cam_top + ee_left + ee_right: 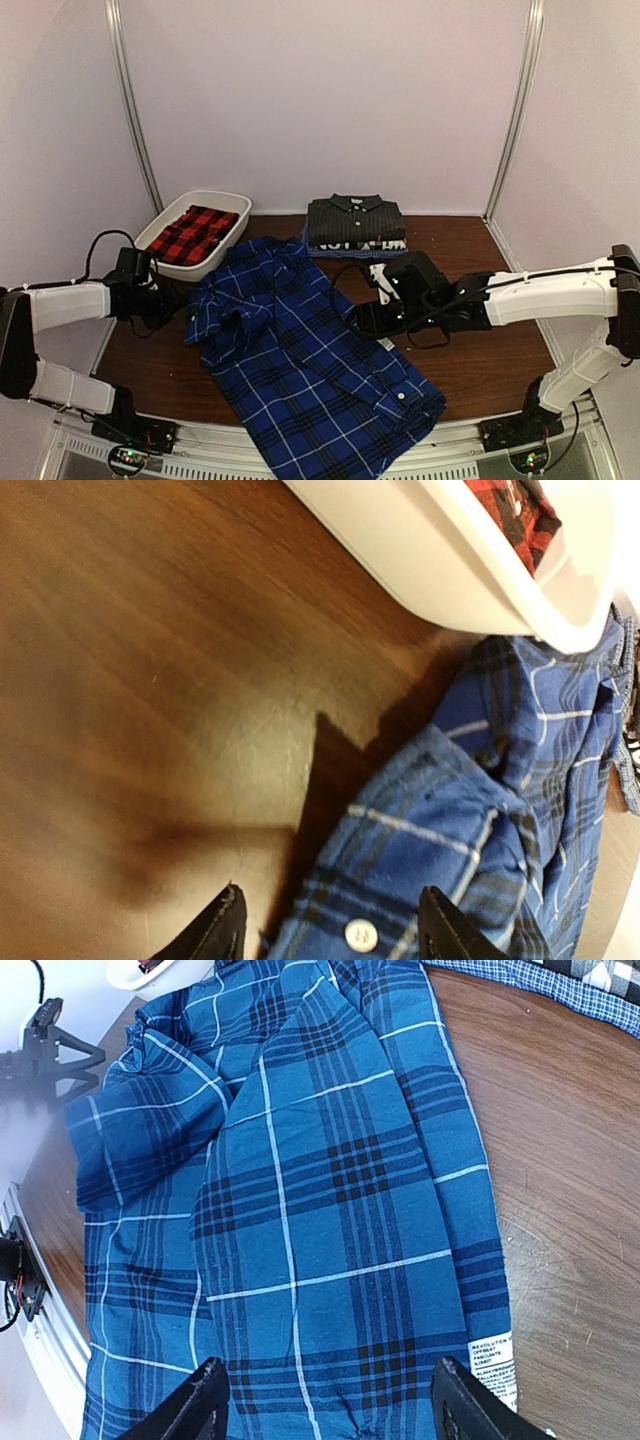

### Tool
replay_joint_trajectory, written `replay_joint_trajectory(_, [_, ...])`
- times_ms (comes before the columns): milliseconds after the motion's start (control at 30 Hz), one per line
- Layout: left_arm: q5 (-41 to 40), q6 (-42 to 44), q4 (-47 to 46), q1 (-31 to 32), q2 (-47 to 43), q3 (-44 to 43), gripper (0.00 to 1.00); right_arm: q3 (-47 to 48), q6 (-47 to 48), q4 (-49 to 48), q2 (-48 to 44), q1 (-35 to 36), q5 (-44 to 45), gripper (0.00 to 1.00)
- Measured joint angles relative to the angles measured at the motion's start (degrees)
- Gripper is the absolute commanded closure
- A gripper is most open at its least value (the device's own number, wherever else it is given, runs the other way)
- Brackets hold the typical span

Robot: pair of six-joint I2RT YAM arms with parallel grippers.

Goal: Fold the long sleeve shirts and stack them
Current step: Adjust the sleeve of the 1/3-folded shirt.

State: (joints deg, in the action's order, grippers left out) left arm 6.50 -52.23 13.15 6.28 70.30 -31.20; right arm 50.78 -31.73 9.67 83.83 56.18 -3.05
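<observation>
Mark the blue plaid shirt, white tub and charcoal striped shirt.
blue plaid shirt [300, 370], top view, middle of its body.
white tub [430, 550], left wrist view, outer wall.
charcoal striped shirt [355, 220], top view, front below collar.

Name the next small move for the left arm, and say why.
Probably lower the left gripper and close on the cuff of the blue shirt: its jaws stand open right over that cuff, and the sleeve lies bunched at the shirt's edge.

Plain pale lilac walls [330, 90] enclose a dark brown wooden table [500, 350]. Two thin silver metal poles [135, 110] rise at the back corners. Light is soft and even.
</observation>
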Motion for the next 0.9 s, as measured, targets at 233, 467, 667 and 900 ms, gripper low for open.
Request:
replay_joint_trajectory(233, [3.5, 4.85, -9.94, -1.49, 8.87, -0.28, 0.41, 0.42, 0.11, 0.0, 0.52, 0.0, -0.02, 0.3])
replay_joint_trajectory(467, [7.61, 8.57, -17.57, -1.49, 12.52, -0.37, 0.51, 0.46, 0.11, -0.02, 1.31, 0.0, -0.13, 0.29])
replay_joint_trajectory(667, [9.25, 10.32, -19.21, -1.51, 12.87, -0.37, 0.78, 0.55, 0.11, -0.02, 1.77, -0.02, -0.61, 0.3])
replay_joint_trajectory(900, [10.21, 11.67, -17.35, -1.33, 9.16, -0.37, 0.96, 0.61, 0.07, -0.09, 2.38, -0.02, -1.07, 0.3])
